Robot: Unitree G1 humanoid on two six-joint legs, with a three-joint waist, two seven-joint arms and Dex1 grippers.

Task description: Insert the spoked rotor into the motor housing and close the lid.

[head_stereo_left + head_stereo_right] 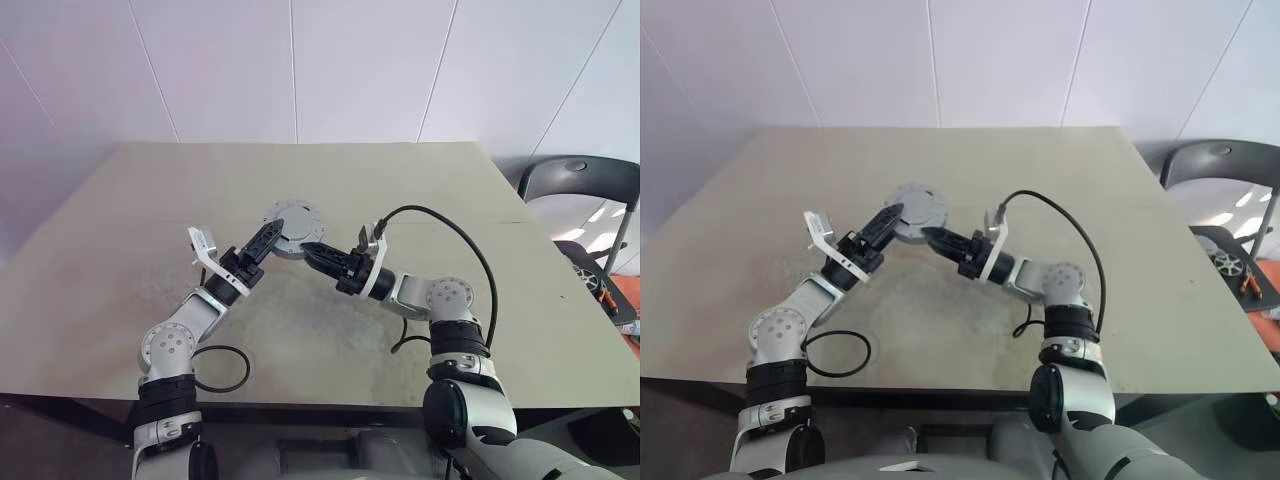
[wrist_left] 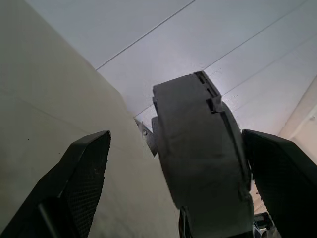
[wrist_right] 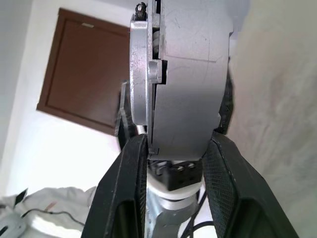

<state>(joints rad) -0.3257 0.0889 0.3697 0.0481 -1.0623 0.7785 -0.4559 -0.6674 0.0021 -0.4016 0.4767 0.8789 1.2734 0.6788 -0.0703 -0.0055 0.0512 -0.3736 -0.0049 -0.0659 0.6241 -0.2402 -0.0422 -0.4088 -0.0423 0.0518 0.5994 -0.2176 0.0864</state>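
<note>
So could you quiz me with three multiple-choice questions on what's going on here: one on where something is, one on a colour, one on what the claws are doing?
1. Where is the round motor assembly?
A. Lying flat on the table
B. Held up above the table between the two grippers
C. On the chair

2. What colour is the assembly's outer face?
A. Silvery grey
B. Bright red
C. Yellow

3. How do the grippers stand?
A. Both wide open
B. Both clamped on the assembly
C. The left gripper is open around it, and the right gripper is clamped on it

Answers:
1. B: in the head views it sits raised between both sets of fingertips.
2. A: its face and rim look metallic grey in every view.
3. C: the left wrist view shows gaps beside the rim, while the right wrist view shows both fingers pressed against its sides.
</note>
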